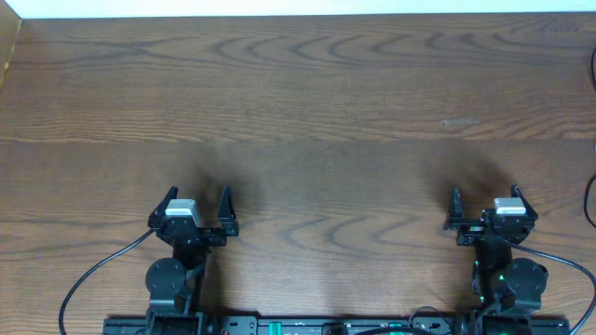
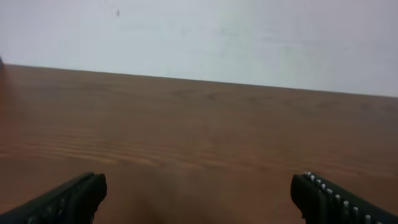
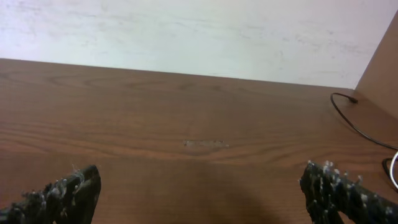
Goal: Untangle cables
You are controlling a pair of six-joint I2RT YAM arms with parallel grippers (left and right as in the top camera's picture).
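Observation:
Only the ends of the cables show, at the table's far right edge. A thin black cord (image 3: 349, 119) curves in from the right in the right wrist view, with a bit of white cord (image 3: 392, 172) below it. The overhead view shows the black cord (image 1: 589, 200) at the frame's right edge. The rest is out of view. My left gripper (image 1: 197, 193) is open and empty near the front edge at the left, also in its wrist view (image 2: 199, 186). My right gripper (image 1: 485, 192) is open and empty at the front right, left of the cords, also in its wrist view (image 3: 199, 180).
The brown wooden table (image 1: 307, 112) runs back to a white wall (image 3: 186, 31). A wooden side panel (image 3: 382, 68) stands at the right. A small pale scuff (image 1: 459, 122) marks the tabletop ahead of my right gripper. Thick black arm wires (image 1: 93, 274) trail at the front.

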